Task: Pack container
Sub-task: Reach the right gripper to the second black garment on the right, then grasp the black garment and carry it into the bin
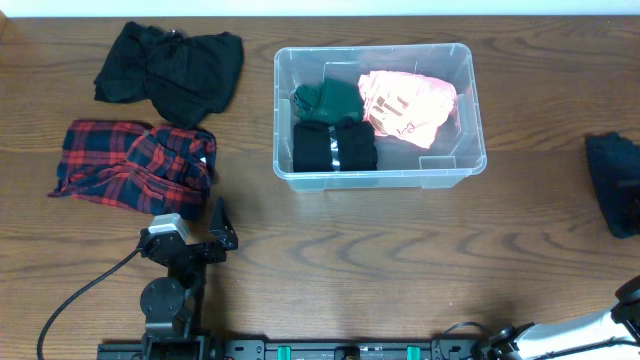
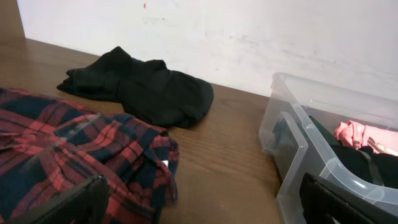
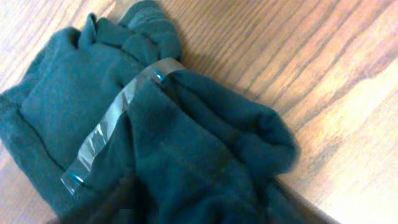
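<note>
On the wooden table [image 1: 400, 260], the container [image 1: 465, 165] stands toward the far middle, upright and open-topped. Inside it lie three folded things: a pink garment [image 1: 405, 105] in the right half, a black bundle [image 1: 333, 147] with a strip of clear tape in the near left part, and a green cloth [image 1: 327, 97] behind that. To the left of the container, well apart from it, a red and dark plaid shirt [image 1: 130, 165] is spread in loose folds, and a crumpled black garment [image 1: 170, 65] lies just behind the shirt, nearer the wall. At the table's right edge, far from the container, sits a dark green bundle [image 1: 612, 185]; the right wrist view shows it close up, soft cloth bound by a band of clear tape and resting on the wood. The left gripper [image 1: 224, 228] hangs near the front of the plaid shirt with its jaws spread wide and nothing between them. The right gripper [image 3: 199, 214] is right over the dark green bundle, but its fingers are only a dark blur at the bottom of its own view; they stand about half open and are still closing, not yet gripping the cloth.
</note>
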Robot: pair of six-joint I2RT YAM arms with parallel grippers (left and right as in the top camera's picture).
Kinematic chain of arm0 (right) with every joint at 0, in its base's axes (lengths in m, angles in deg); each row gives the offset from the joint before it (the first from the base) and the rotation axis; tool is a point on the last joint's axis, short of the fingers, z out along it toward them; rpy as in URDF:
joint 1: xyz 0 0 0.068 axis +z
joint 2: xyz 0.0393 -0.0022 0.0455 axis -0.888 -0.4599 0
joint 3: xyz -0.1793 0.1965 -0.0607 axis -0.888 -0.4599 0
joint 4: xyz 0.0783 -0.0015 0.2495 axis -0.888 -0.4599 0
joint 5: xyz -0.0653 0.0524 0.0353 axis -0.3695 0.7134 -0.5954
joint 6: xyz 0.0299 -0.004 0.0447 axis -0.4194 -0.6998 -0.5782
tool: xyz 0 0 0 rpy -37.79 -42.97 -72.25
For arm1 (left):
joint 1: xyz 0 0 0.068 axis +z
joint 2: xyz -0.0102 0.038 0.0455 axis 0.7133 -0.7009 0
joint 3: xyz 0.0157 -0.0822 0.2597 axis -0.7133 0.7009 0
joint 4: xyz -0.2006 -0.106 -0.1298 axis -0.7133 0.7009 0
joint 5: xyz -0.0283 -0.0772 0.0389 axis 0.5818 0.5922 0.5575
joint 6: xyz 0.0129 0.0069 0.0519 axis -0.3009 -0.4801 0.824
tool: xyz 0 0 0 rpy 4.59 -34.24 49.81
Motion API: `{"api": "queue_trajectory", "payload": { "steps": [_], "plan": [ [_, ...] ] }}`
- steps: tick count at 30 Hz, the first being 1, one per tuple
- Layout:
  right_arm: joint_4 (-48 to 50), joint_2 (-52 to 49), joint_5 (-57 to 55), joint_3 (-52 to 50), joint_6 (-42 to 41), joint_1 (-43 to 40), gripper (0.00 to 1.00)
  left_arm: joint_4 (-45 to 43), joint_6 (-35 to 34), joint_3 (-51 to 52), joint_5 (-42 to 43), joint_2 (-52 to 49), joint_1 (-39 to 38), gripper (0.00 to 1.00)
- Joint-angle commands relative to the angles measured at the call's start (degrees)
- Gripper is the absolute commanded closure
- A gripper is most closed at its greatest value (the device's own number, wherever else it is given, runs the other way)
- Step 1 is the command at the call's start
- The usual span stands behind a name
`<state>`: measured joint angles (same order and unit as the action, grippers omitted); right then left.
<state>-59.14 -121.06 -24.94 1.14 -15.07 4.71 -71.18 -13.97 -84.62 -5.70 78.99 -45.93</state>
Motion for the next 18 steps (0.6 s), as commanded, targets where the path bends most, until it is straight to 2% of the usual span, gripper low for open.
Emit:
{"api": "queue_trajectory", "payload": {
  "steps": [1, 2, 4, 11, 18],
  "plan": [
    [-0.8, -1.0, 0.5, 1.0, -1.2, 0.0, 0.87, 2.0, 0.9, 1.2, -1.0, 0.3, 0.3, 0.02],
    [-1.2, -1.0, 0.5, 1.0, -2.0, 0.1, 0.94, 2.0, 0.9, 1.2, -1.0, 0.3, 0.3, 0.02],
    [-2.0, -1.0, 1.7, 1.0, -2.9, 0.2, 0.99, 2.0, 0.9, 1.2, -1.0, 0.3, 0.3, 0.02],
    [-4.4, 1.6, 9.8, 1.0, -6.4, 1.1, 0.99, 2.0, 0.9, 1.2, -1.0, 0.3, 0.3, 0.02],
    [-5.4, 11.4, 18.9, 1.5, -15.1, 5.6, 0.99, 2.0, 0.9, 1.2, -1.0, 0.3, 0.3, 0.02]
  ]
}}
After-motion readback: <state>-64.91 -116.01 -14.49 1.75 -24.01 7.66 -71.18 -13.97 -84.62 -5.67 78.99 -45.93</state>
